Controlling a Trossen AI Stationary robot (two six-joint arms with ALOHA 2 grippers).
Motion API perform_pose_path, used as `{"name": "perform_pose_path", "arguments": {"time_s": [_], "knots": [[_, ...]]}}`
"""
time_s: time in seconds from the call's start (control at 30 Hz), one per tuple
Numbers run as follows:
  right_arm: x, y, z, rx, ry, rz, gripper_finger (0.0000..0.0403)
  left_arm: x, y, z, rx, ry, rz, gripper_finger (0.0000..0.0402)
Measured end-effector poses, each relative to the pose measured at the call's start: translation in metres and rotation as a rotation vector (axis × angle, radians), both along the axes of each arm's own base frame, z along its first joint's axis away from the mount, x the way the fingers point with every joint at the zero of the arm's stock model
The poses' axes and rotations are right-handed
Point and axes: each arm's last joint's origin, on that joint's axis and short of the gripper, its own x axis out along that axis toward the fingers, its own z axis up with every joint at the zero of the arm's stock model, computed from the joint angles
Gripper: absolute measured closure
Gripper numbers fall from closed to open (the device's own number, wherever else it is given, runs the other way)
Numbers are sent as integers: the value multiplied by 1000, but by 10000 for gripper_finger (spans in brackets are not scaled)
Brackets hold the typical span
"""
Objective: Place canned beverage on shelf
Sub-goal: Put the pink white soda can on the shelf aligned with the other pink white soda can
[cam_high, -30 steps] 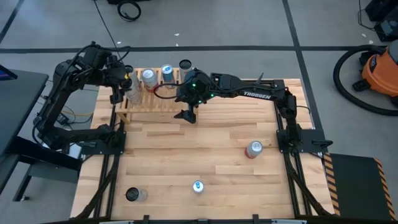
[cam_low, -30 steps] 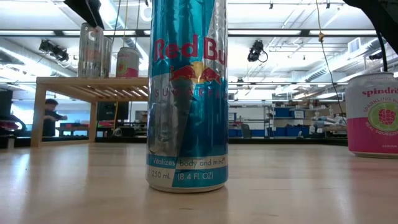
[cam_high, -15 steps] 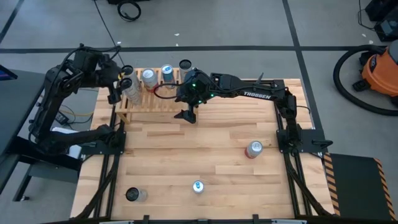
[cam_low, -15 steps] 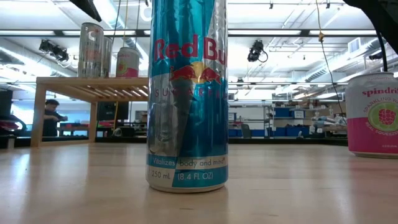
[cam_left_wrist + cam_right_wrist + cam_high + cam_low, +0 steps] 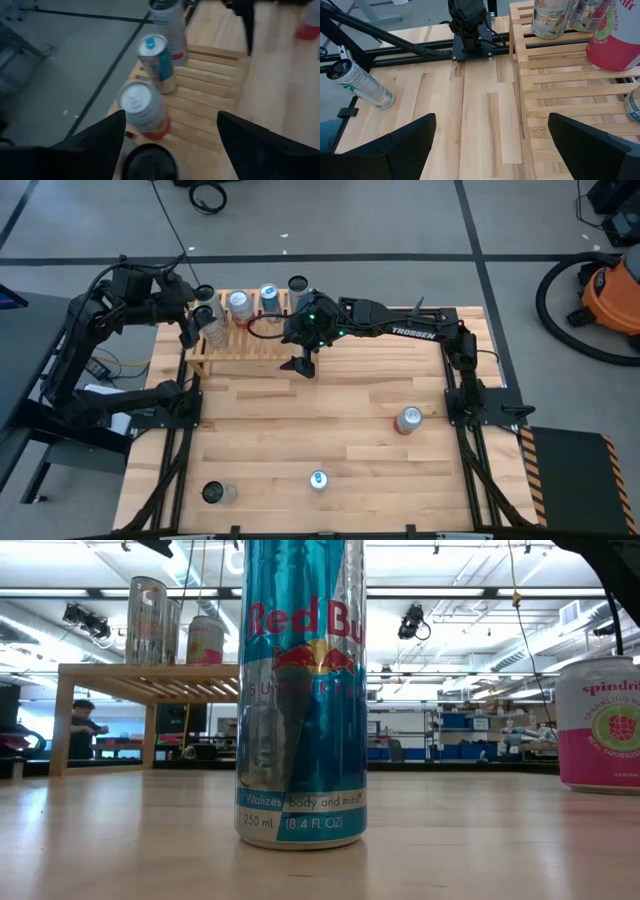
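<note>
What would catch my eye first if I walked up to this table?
A blue-and-silver Red Bull can fills the low view, standing upright near the table's front edge. At the back, cans stand along the slatted wooden shelf, with the open left gripper beside it and the open right gripper just before it.

The left arm was folded back over the far left corner of the wooden plank desk, its dark two-finger tool raised with fingers spread and empty. The right arm reached from the right edge across toward the middle, its tool slanting down to the left, fingers wide apart, holding nothing.
</note>
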Motion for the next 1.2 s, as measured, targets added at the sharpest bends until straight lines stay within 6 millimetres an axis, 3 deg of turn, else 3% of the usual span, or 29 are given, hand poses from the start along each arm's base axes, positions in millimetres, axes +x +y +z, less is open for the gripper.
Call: {"name": "perform_pose_path", "arguments": {"time_s": [0.33, 0.63, 0.87, 1.2], "knots": [[1, 0, 1, -4, -14, 1, 7, 5, -7, 0, -95, -67, 10, 86], [14, -2, 22, -14, -270, -22, 7, 11, -12, 0, -93, -70, -61, 86], [14, -2, 23, 72, -270, -50, 7, 12, -13, 1, -91, -71, -71, 86], [14, -4, 26, 38, -308, 15, 7, 12, -13, 0, -93, -69, -70, 86]]}}
